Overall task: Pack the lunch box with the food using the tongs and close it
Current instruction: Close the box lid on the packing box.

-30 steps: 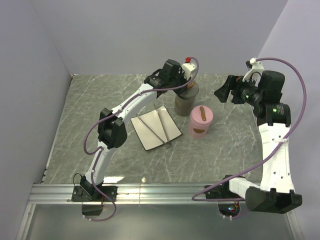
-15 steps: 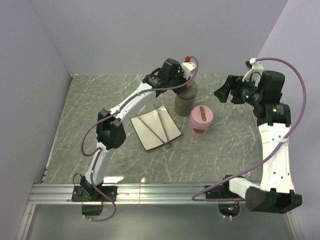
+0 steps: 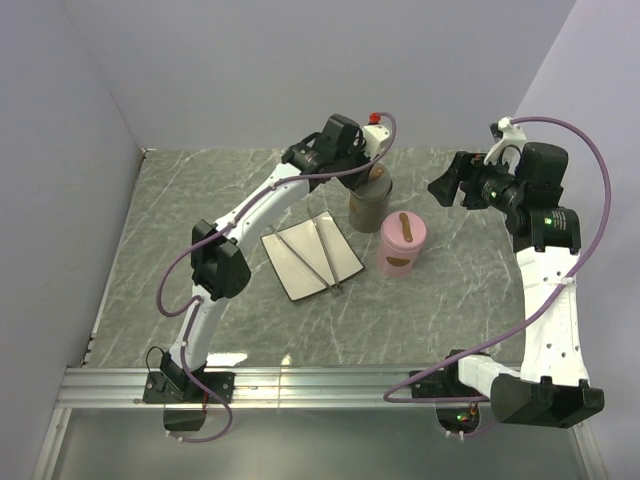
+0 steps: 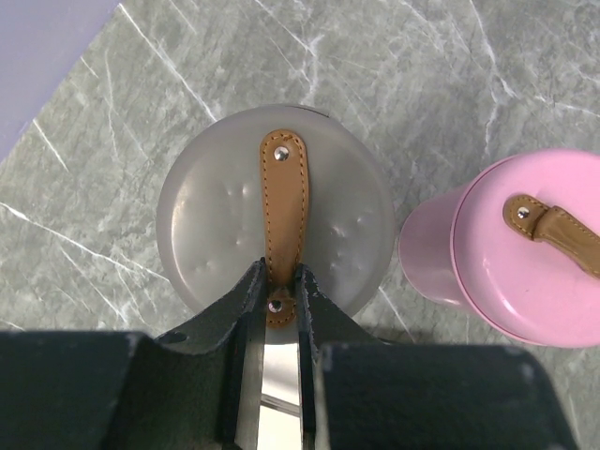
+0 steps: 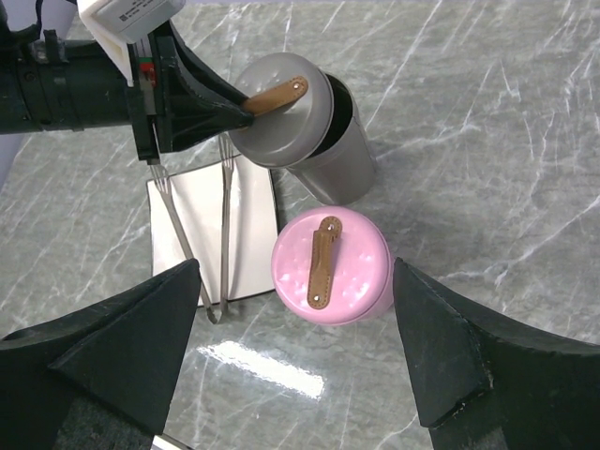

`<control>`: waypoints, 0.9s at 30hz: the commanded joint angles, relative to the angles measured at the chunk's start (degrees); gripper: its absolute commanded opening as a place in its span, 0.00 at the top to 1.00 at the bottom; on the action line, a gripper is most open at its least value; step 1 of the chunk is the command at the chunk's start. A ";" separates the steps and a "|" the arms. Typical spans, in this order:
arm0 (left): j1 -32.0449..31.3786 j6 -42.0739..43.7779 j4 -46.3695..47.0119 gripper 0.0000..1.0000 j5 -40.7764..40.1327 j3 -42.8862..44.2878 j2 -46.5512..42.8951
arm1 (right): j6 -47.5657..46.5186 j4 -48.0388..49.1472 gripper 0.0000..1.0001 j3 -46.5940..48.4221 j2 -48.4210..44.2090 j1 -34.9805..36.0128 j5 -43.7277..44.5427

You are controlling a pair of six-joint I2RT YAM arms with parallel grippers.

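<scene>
On the grey marble-patterned table (image 3: 200, 200) stand two cylindrical lunch containers just beside each other: a dull grey one (image 3: 368, 205) and a glossy pink one (image 3: 402, 250). Each has a round lid crossed by a tan stitched leather strap fixed with metal rivets.

The left gripper (image 4: 278, 281) is clamped on the near end of the grey lid's strap (image 4: 284, 206), its black jaws pressed against the strap's two edges. In the right wrist view the matte grey lid (image 5: 281, 127) is tilted and shifted off the container's rim, with the dark mouth of the grey body (image 5: 337, 169) showing on one side. What lies inside cannot be made out. The pink container's lid sits flat and closed, its strap (image 5: 322, 262) untouched.

The thin silver metal tongs (image 3: 326, 255) lie on a white square plate (image 3: 295, 265) on the left of the two containers, the slim arms spread in a narrow V and joined at the end nearest the arm bases.

The right gripper (image 3: 447, 178) hangs above the table's right side, well apart from everything. Its jaws stand wide apart and hold nothing, and the black fingers (image 5: 122, 347) frame the pink container from above.

A white printed label sits on the left wrist — its lettering is too small to read.
</scene>
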 commanded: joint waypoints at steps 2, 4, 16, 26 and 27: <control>-0.42 0.14 1.04 1.00 0.37 2.68 -0.59 | 0.01 2.20 0.11 -0.21 -1.45 -0.15 -0.43; -0.51 -0.21 1.31 1.00 0.90 3.64 0.38 | -0.16 2.20 0.11 -0.30 -1.54 -0.06 -0.26; -0.42 0.23 2.55 1.00 1.60 5.84 5.30 | -0.43 2.55 0.11 -1.18 -2.15 -0.06 0.18; -0.51 0.14 4.04 0.99 2.04 5.31 5.83 | -0.43 2.81 0.11 -2.23 -2.59 -0.15 -0.17; -0.51 0.05 4.04 0.95 2.13 5.40 5.74 | -0.43 2.81 0.11 -2.40 -2.68 -0.06 -0.25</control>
